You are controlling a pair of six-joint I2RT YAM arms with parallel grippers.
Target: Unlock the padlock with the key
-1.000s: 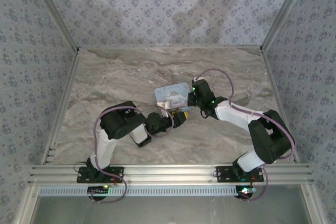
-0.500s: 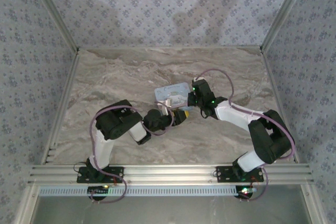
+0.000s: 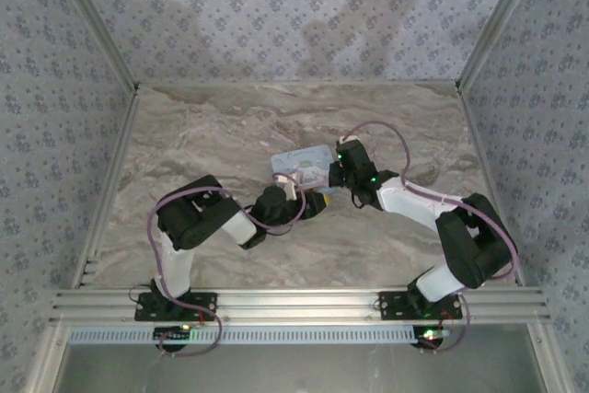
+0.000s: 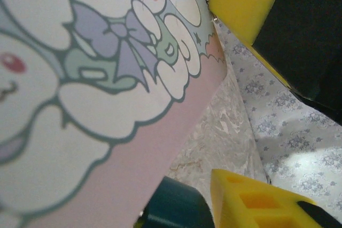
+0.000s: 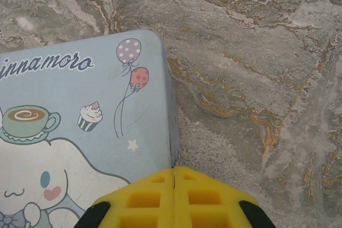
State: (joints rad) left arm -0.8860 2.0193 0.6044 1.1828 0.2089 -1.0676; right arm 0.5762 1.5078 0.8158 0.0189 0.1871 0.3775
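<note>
A pale blue tin with a cartoon print lies mid-table; its lid is also in the right wrist view and the left wrist view. My left gripper is at the tin's near edge, open, its yellow fingers wide apart beside the tin's pink side. A dark teal object sits next to the lower finger; I cannot tell what it is. My right gripper is shut, its tips against the tin's right edge. The padlock and the key are hidden.
Marble tabletop stretches around the tin. Patterned walls close in the back and both sides. An aluminium rail runs along the near edge by the arm bases.
The left arm's elbow has swung left and lower, and its gripper has turned slightly at the tin's near edge. The right arm has not moved.
</note>
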